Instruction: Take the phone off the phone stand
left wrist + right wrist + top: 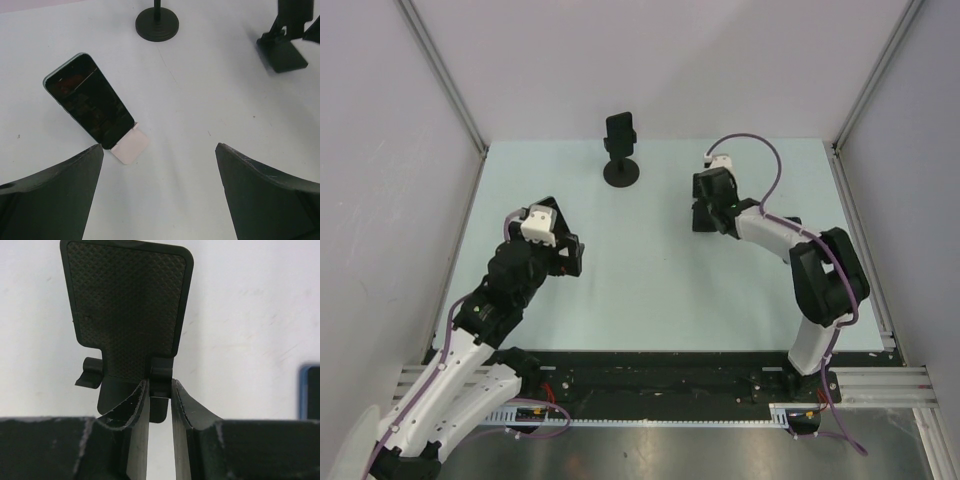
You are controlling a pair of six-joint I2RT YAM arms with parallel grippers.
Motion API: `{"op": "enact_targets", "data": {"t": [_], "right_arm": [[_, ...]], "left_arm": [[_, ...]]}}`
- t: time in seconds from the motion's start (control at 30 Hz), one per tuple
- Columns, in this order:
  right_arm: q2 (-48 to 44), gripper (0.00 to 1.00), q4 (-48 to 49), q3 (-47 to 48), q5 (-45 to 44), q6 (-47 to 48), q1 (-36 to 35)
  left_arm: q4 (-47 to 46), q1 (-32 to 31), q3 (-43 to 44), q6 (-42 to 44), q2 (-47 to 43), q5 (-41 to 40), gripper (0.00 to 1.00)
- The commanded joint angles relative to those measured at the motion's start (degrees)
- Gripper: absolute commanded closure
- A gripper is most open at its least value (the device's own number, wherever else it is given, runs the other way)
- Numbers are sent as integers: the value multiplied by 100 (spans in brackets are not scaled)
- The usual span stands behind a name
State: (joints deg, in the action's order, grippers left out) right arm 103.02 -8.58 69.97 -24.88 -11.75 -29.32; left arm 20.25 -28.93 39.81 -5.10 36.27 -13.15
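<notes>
1. Counter (pixel 650 290): pale green surface with walls on three sides. Both arms are bolted at its near edge.
2. Left end effector (pixel 160 147): stands over the left half of the counter with its fingers spread wide. Nothing is between them, and it touches none of the items.
3. Right end effector (pixel 160 387): low over the right half of the counter. The fingers are drawn close together, with a narrow gap between them. In the right wrist view, the tips sit on either side of the right-hand hook of the plate stand (pixel 130 305), closed on it.
4. Pole stand (pixel 622 172): black, with a round base, a thin upright pole and a dark holder at the top. It stands at the back centre of the counter, well apart from both end effectors.
5. Plate stand: black, with a textured back plate and two small hooks at its lower edge, one on each side. It stands upright on the right half of the counter.
6. Phone (pixel 90 100): on the counter just ahead of the left end effector and to the left of its finger gap. The dark screen faces up. It is clear of the pole stand and well apart from the plate stand. Whether it lies flat or leans cannot be told. It is partly visible in the top view.
7. White piece (pixel 131 146): small and rectangular, touching the phone's near end. What it is cannot be told.
</notes>
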Motion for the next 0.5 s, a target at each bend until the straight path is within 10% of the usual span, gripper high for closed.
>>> {"op": "enact_targets", "data": {"t": [0.0,0.47], "right_arm": [[-248,100,1162,51,1183,1375,751],[420,100,1657,209,2849,2677,2343]], "left_arm": [[-188,-34,-123,-17,-76,67,0],[-460,-34,-255,-69,73,-65,0]]}}
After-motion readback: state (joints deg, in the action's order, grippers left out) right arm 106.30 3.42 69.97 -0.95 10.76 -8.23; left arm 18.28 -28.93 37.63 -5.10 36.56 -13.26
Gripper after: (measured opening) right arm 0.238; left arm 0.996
